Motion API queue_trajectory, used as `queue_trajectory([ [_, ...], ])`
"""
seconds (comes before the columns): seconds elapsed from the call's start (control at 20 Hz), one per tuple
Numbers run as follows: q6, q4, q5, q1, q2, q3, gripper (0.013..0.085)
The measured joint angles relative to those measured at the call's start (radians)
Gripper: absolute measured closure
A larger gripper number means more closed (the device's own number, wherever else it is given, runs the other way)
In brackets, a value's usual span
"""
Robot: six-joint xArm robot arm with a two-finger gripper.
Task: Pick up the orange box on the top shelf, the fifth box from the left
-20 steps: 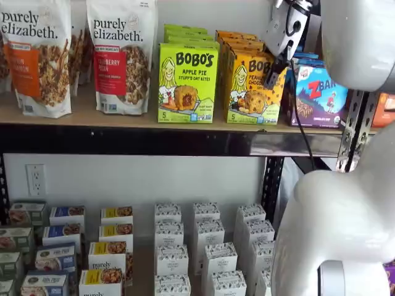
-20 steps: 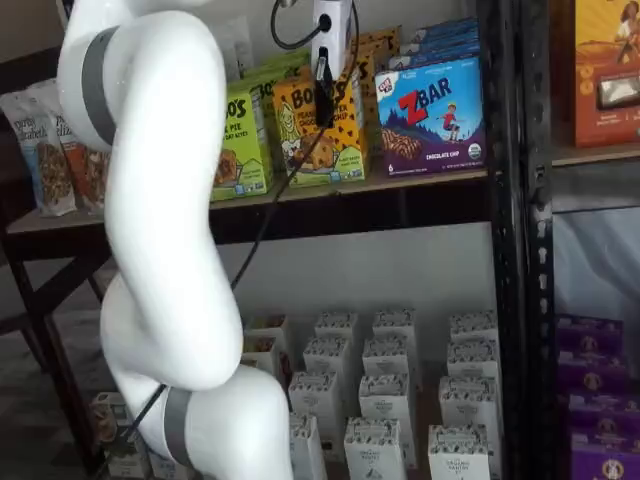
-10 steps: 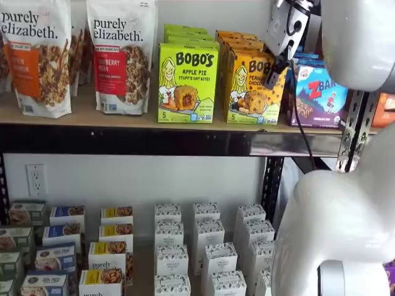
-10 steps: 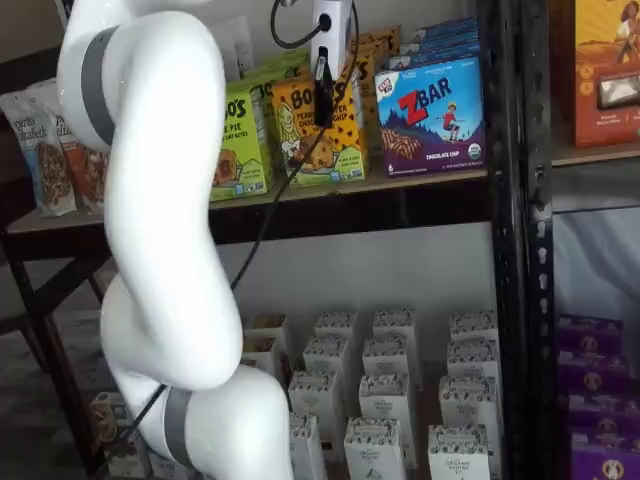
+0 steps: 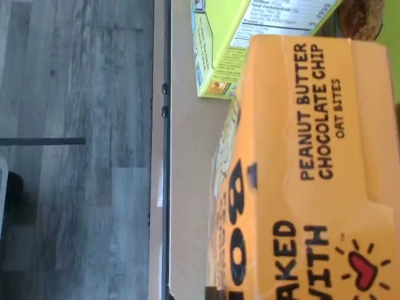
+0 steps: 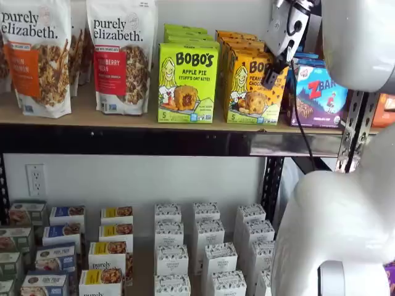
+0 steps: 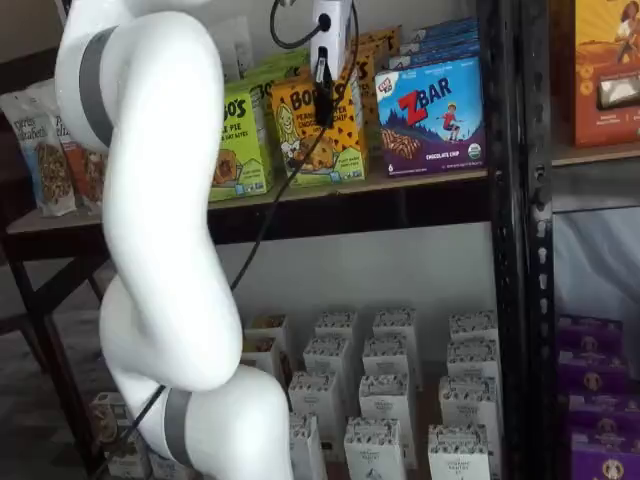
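The orange box, a Bobo's Peanut Butter Chocolate Chip carton, stands at the front of the top shelf in both shelf views. More orange cartons stand behind it. My gripper hangs at the box's upper right corner, its white body above and one black finger in front of the box top. In a shelf view the finger lies over the box's upper front. No gap between the fingers shows. The wrist view shows the box's top face close up, on the tan board.
A lime-green Apple Pie box stands left of the orange box and a blue ZBar box right of it. Granola bags stand further left. Small white boxes fill the lower level. My white arm stands before the shelves.
The gripper has shifted only slightly by the orange box's top. The box has not visibly moved.
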Motion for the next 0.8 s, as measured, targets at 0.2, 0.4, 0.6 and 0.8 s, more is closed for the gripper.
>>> queue_trajectory([
  [0.2, 0.000, 0.004, 0.005, -0.001, 0.000, -0.001, 0.0530],
  [0.4, 0.001, 0.006, 0.006, -0.001, 0.000, -0.002, 0.0610],
  [0.6, 0.006, -0.002, 0.018, 0.004, 0.004, -0.012, 0.0610],
  [0.8, 0.015, -0.007, 0.054, 0.008, 0.011, -0.035, 0.0610],
])
